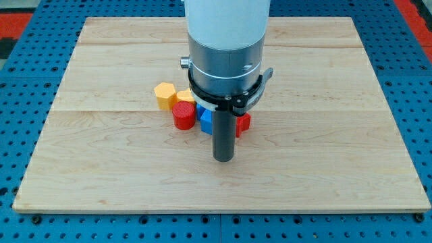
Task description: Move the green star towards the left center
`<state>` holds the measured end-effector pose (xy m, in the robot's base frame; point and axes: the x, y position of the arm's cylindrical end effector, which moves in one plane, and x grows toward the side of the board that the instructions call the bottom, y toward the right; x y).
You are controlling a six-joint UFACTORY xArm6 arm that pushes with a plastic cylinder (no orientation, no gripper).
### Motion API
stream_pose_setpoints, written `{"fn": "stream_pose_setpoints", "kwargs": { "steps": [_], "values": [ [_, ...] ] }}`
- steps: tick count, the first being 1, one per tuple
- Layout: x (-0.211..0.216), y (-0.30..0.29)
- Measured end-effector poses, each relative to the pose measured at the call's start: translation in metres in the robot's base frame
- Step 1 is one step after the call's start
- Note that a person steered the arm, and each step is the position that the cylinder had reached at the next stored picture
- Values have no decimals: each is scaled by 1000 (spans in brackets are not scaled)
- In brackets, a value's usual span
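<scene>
Starting at the view's left, the wooden board [101,155] lay pale and bare out to its edge, sitting on the blue pegboard [20,101] that framed it all round.

Moving in toward the middle, the first piece was the yellow hexagon block [164,95], upright and flat on the wood. Tight against its right side sat a second yellow block [185,97], its shape too hidden to call. Just below that pair, touching them, stood the red cylinder [183,116].

Next along, the blue block [206,119] was pressed up against the red cylinder, with its right part hidden behind the dark rod [224,135], so its shape could not be made out. On the far side of the rod a small red block [244,122] peeked out, mostly covered too.

The big white and grey arm body [226,54] hung over the back of this cluster and blocked everything behind it.

And the green star? It did not show anywhere in this view, so neither its look nor its place could be told.

My tip [223,160] rested on the wood just toward the view's bottom from the blue block and the small red block, beside them. The rod was bare, carrying nothing.

Right of that, only plain board.
</scene>
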<state>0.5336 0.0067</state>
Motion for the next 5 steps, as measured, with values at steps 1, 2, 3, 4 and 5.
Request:
{"fn": "stream_pose_setpoints", "kwargs": {
  "steps": [1, 2, 3, 4, 5],
  "values": [
    [0, 0],
    [1, 1],
    [1, 1],
    [-26, 50],
    [-65, 63]
  ]
}}
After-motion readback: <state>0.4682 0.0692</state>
